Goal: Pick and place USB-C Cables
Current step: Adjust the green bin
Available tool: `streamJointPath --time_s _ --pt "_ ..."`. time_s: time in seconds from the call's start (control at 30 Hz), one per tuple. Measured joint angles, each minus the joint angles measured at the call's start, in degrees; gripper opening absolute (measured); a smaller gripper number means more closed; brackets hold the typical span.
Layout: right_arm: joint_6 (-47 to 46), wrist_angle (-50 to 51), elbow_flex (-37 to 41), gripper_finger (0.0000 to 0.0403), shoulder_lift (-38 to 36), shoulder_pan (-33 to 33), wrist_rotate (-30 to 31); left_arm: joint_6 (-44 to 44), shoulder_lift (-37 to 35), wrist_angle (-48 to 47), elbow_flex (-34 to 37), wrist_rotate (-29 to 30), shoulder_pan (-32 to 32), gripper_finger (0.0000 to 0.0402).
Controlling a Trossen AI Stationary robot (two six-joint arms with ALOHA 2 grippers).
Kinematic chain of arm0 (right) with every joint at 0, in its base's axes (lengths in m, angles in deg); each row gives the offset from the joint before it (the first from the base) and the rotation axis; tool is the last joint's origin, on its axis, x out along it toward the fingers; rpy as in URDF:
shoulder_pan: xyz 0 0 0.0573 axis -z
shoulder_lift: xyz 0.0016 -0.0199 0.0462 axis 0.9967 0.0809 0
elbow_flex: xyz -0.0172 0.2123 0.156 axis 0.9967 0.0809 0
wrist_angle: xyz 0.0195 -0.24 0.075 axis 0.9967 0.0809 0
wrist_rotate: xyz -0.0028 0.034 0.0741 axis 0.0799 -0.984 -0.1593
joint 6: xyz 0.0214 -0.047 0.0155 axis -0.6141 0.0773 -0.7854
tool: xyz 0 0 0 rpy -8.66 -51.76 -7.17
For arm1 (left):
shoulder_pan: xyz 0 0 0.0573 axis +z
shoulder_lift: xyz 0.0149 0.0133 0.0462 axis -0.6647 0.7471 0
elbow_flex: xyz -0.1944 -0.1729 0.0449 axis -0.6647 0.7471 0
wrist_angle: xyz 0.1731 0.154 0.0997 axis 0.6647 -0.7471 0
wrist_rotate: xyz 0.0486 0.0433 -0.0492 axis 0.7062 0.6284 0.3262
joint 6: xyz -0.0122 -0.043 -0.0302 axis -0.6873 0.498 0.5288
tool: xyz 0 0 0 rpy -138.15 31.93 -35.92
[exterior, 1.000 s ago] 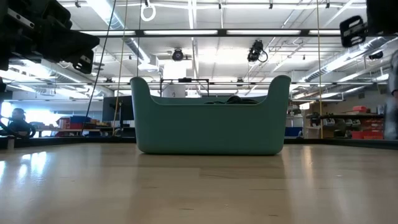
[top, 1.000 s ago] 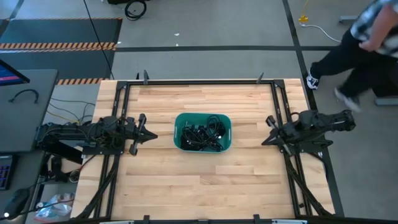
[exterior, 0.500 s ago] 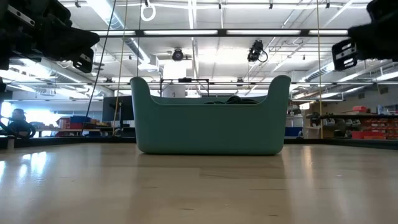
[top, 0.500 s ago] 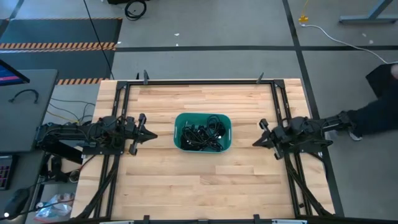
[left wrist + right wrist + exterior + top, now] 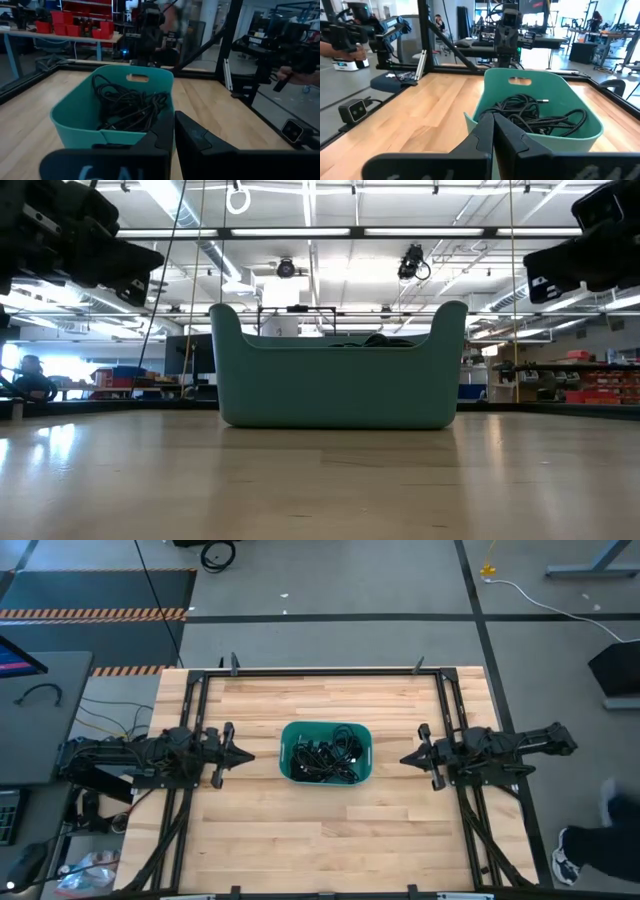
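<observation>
One teal tub [image 5: 325, 752] at table centre, seen from above, holding the tangled USB-C cables [image 5: 325, 754]. Left gripper [image 5: 243, 755] just left of it, right gripper [image 5: 405, 758] just right. Wrist views: both grippers' fingers pressed together, empty, cables heaped in the tub.

2 dark arms [image 5: 150, 755], pointed black fingers [image 5: 160, 137]

Left tool [image 5: 244, 756] closed, empty, level, pointing inward; right tool [image 5: 406, 758] closed, empty, facing it.
</observation>
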Motion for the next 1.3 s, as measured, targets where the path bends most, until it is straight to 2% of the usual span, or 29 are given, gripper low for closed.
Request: streamJointPath --time_s 0.3,0.43,0.57,1.3 --pt "0.0 0.0 0.0 0.0016 1.1 0.1 0.0 -4.3 0.0 3.6 0.0 0.0 0.0 0.0021" --pt "0.0 0.0 0.0 0.0016 1.1 0.1 -0.1 -4.4 0.0 3.7 0.0 0.0 0.0 0.0021" --pt "-0.1 0.0 0.0 0.0016 1.1 0.1 -0.1 -4.2 0.0 7.6 1.8 -0.1 0.0 0.0021" --pt "0.0 -0.8 0.0 0.0016 1.1 0.0 -0.1 -0.9 0.1 4.3 1.9 0.0 0.0 0.0021"
